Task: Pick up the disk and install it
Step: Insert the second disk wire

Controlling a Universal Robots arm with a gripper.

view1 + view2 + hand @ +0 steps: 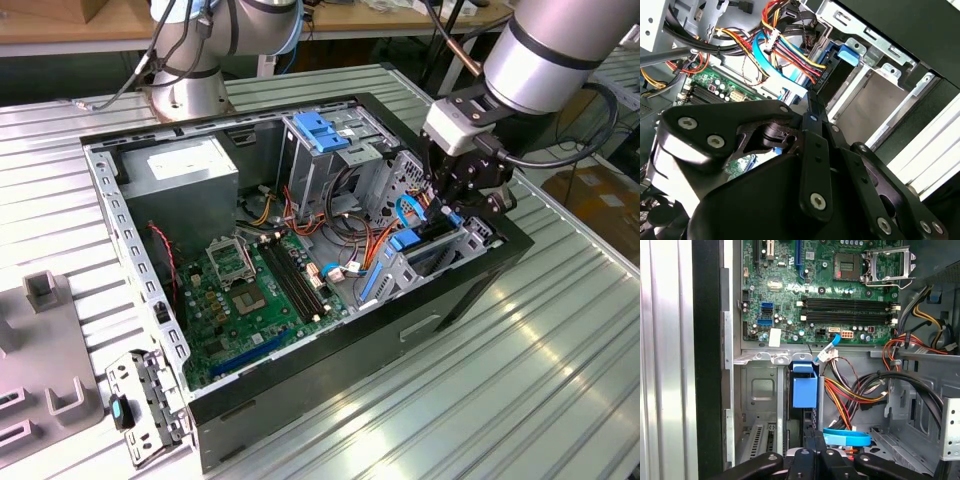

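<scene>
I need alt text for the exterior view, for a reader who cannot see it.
A robot arm's gripper reaches into an open computer case at the drive bay on the exterior view's right, where blue plastic parts show. The motherboard lies exposed; a grey power supply sits at the case's far corner.

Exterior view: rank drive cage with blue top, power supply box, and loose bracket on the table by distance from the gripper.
1. Drive cage, inside the case, closest to the gripper.
2. Power supply box, far corner of the case.
3. Loose bracket, on the table outside the case.
</scene>
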